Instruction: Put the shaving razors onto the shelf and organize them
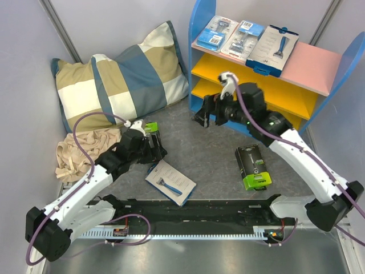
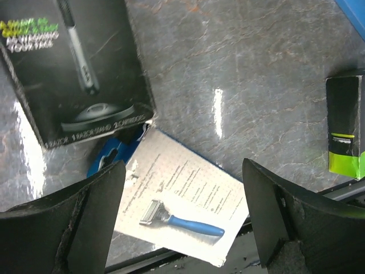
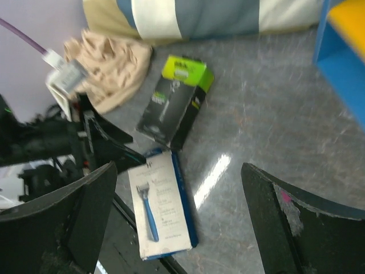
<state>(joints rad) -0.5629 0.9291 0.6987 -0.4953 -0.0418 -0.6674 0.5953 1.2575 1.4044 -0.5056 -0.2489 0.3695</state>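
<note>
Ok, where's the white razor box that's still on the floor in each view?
Top external: white box, lower centre, slightly left.
Left wrist: bottom centre.
Right wrist: lower area, left of centre.
Shared landmark: the black-and-lime box lying beside one of its corners in all three.

On the black box (image 2: 45,85), lime lettering is printed near one edge; only the words "YOUR FACE" can be made out, and those faintly. A white line of text along the opposite edge reads "1 RAZOR 1 RAZOR STAND 2 CARTRIDGES". Fine print on the white box (image 2: 191,185) is illegible.
</note>
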